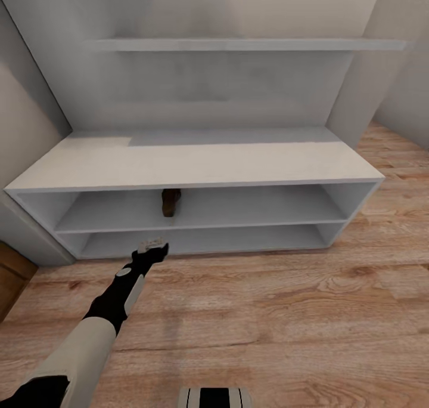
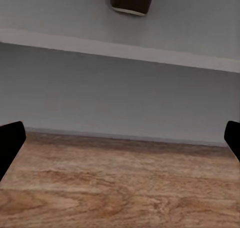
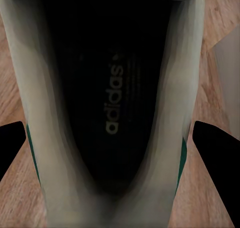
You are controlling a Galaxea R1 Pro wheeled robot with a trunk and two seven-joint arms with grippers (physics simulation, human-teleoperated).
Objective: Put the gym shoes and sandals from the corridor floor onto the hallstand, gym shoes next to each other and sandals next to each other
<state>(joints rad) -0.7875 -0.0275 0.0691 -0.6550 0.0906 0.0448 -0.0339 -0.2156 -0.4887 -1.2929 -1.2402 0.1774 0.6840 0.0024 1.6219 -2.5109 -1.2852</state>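
One dark brown sandal stands on the upper open shelf of the pale grey hallstand; its heel end also shows in the left wrist view. My left gripper hovers low over the corridor floor just in front of the rack, open and empty. In the right wrist view a white gym shoe with green side stripes and a black insole is held above the wood floor. My right gripper is closed on the shoe, its fingers pressing on either side of it.
The hallstand has a flat top, two open shelf levels and a higher shelf on the wall above. Grey walls close in at the left and right of the rack. A brown wooden piece stands at the far left.
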